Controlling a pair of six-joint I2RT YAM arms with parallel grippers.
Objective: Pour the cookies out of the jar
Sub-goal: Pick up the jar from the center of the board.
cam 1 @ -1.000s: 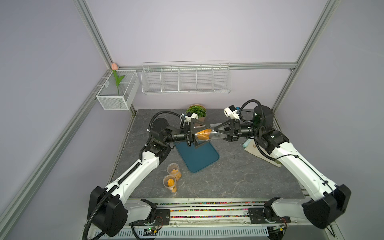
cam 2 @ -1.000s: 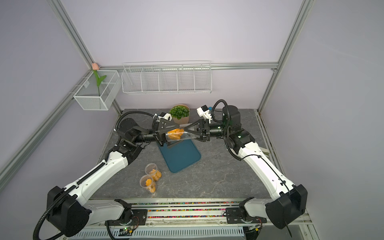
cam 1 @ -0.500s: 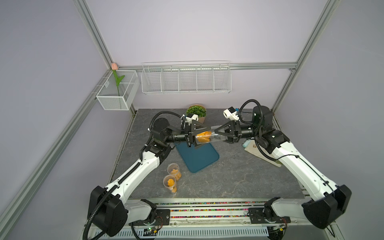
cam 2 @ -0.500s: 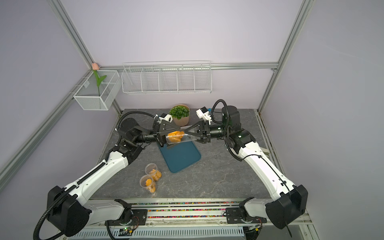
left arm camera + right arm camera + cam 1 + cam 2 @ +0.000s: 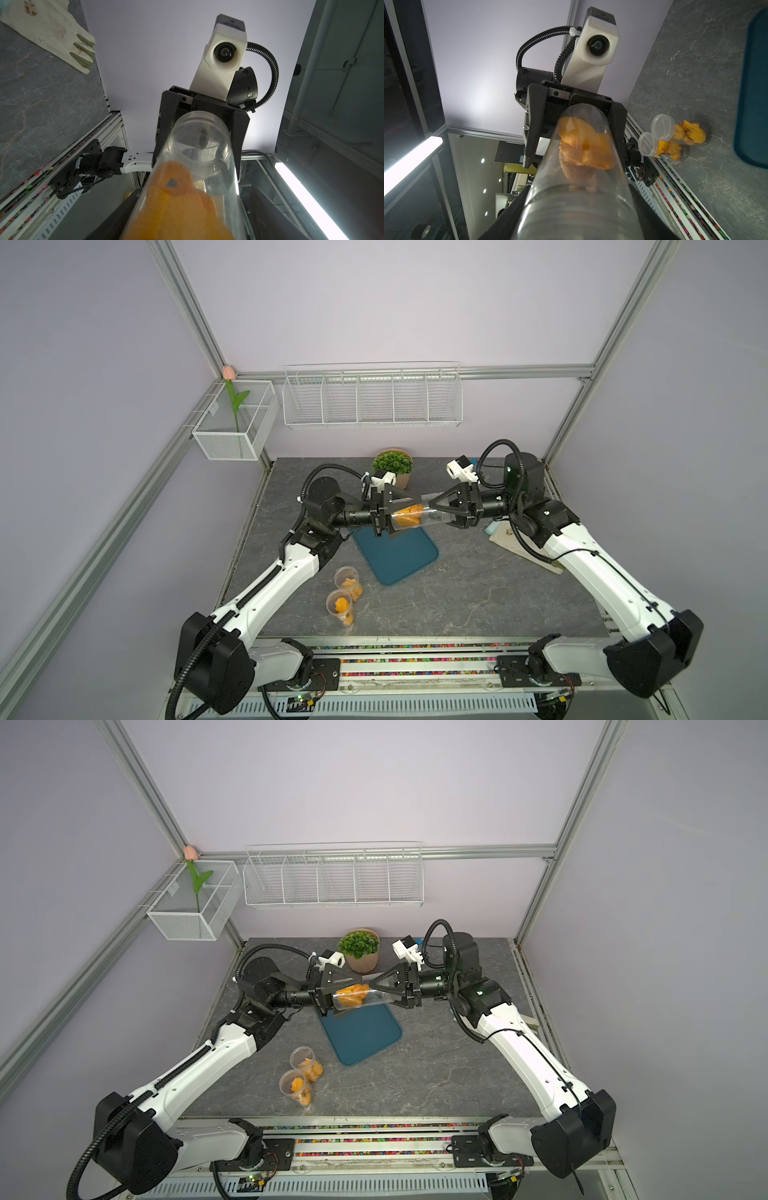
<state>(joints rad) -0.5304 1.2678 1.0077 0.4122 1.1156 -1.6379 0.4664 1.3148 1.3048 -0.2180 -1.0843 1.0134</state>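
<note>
The right fingers (image 5: 165,124) are clenched on the mouth end of the clear jar (image 5: 365,997). The left fingers (image 5: 532,124) stand on both sides of its bottom end; whether they press it, I cannot tell. The jar lies level in the air between them, over the blue tray (image 5: 399,560). The cookies (image 5: 583,143) sit inside, near the left fingers. I judge that nothing is poured yet; the tilting remains. Two more filled jars (image 5: 347,585) stand on the counter (image 5: 478,593).

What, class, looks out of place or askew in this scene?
Only the clear jar: sideways in mid-air over the teal tray, between the left gripper and right gripper, cookies bunched toward the left one. Nothing spilled.
</note>
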